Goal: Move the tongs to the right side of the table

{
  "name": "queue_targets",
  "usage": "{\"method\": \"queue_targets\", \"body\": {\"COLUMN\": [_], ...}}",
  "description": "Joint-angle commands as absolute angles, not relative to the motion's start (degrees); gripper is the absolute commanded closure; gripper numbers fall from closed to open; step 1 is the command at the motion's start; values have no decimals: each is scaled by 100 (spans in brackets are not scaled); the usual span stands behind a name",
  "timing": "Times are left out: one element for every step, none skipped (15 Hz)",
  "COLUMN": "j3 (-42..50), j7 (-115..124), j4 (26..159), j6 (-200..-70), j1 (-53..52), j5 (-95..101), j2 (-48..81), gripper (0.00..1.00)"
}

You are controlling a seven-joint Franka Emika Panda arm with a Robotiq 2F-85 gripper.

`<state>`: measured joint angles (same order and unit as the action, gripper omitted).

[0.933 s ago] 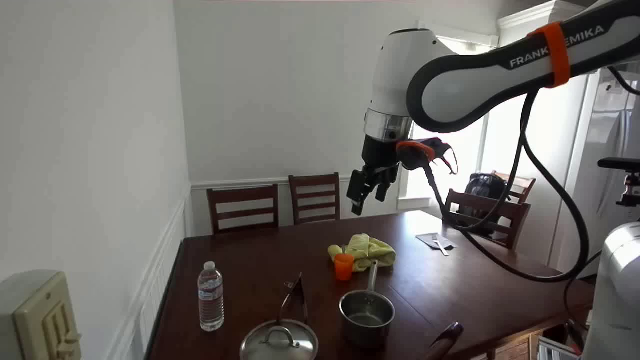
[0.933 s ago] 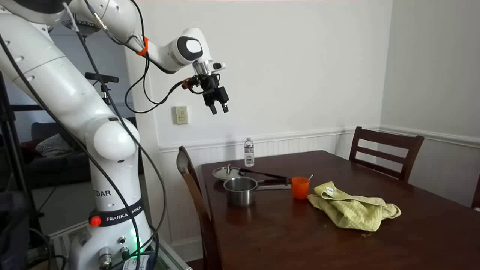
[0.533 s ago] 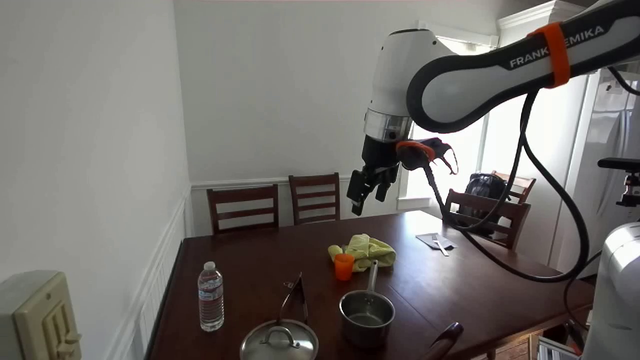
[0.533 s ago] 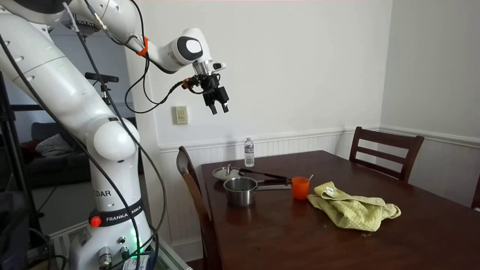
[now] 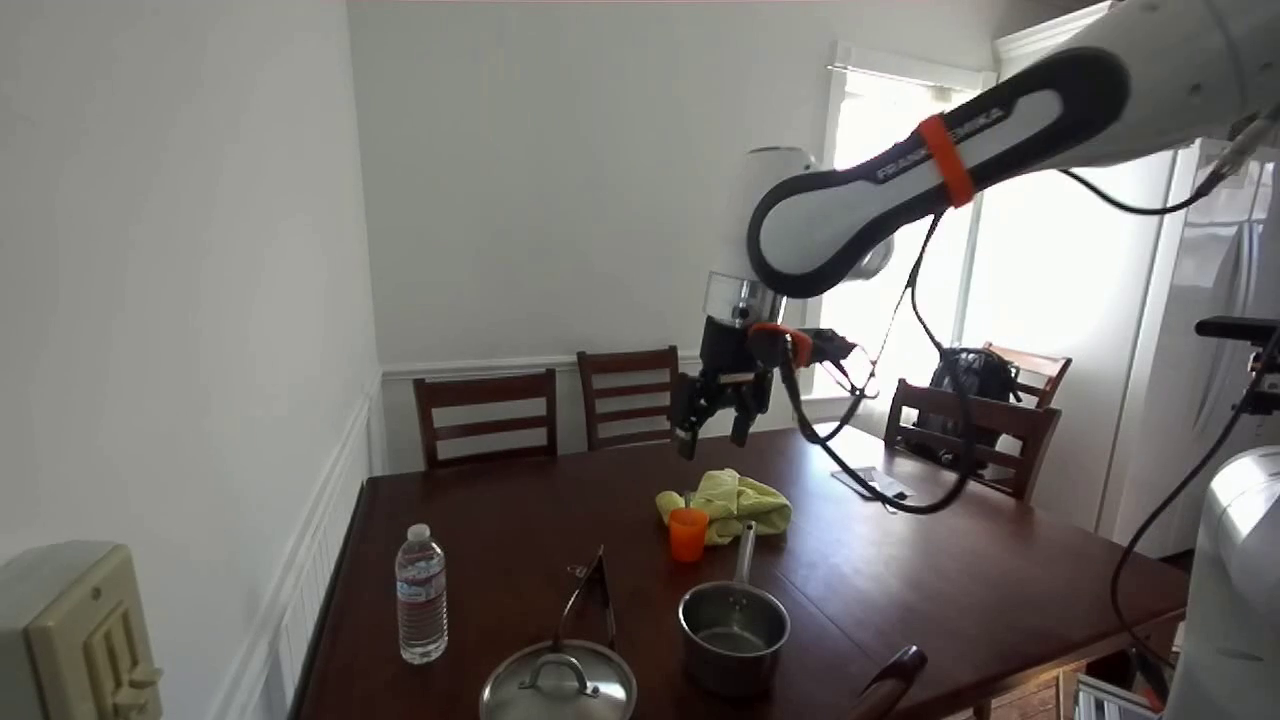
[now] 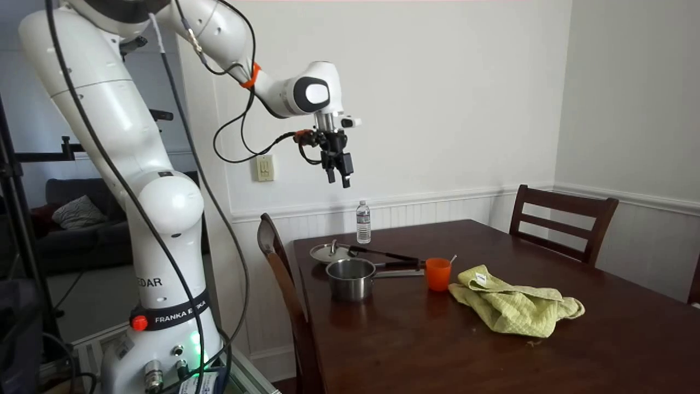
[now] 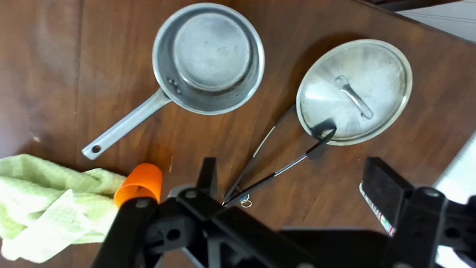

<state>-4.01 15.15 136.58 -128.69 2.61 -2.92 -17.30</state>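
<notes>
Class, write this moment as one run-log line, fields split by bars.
gripper: open, empty, above table | tongs: on table, one tip overlapping lid in wrist view | task: grasp not yet made

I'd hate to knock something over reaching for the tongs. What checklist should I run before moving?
1. Gripper open: ok, its fingers stand wide apart.
2. Gripper raised above the table: ok in both exterior views.
3. Tongs clear of the lid: not ok, one arm overlaps its rim in the wrist view.
4. Tongs apart from the cup: ok, bare wood shows between them.
5. Bottle clear of the fingers' path: cannot tell, one finger partly hides it in the wrist view.
</notes>
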Motion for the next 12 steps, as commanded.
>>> {"method": "queue_targets", "body": {"j3": [-12, -4, -67, -5, -11, -20, -17, -18, -19, -20, -20, -57], "j7": [1091, 1244, 1467, 1569, 1402, 1391, 1379, 1379, 1379, 1379, 1380, 1434], "j4": [12632, 12270, 11919, 11608, 11288, 12099, 11898, 11882, 11897, 11916, 11938, 11766], "j6": [-12920, -12789, -12737, -12560, -12308, -12792, -12747, -12768, -12769, -12769, -12769, -12700], "j1": [90, 123, 209, 177, 197, 160, 162, 160, 155, 151, 151, 137], "j5": [-1357, -1557, -1695, -1842, -2150, -1732, -1779, -1775, -1774, -1773, -1772, -1959], "j2": [-232, 148, 522, 810, 1093, 454, 682, 749, 743, 702, 653, 801], "gripper": [0, 0, 0, 0, 0, 0, 0, 0, 0, 0, 0, 0]}}
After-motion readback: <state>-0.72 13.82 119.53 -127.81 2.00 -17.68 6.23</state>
